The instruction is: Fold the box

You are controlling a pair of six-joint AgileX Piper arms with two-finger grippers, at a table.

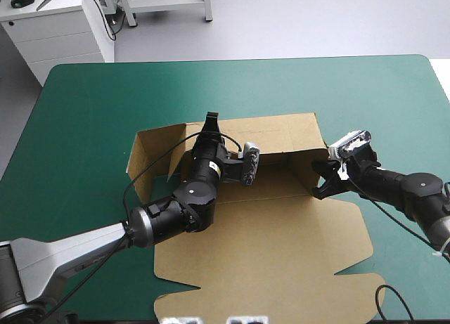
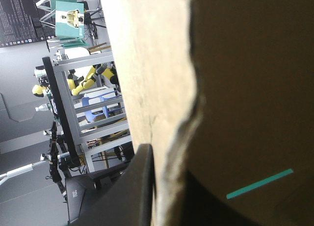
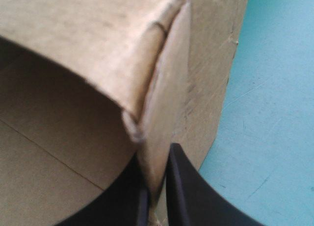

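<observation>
The box [image 1: 281, 254] lies mid-worktop [image 1: 91, 92], its long axis running from left to right. The lid is flat toward the robot and the walls are raised at the far end. The left pincer [image 1: 211, 121] is clenched on the far wall's top edge, with its forearm reaching diagonally over the board. The right pincer [image 1: 321, 175] is clenched on the right wall at its corner, with its arm low and entering from the right. The next tuck probably turns on that corner.

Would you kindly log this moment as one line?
brown cardboard box: walls raised, lid flat | left gripper: shut on far wall | right gripper: shut on right wall
</observation>
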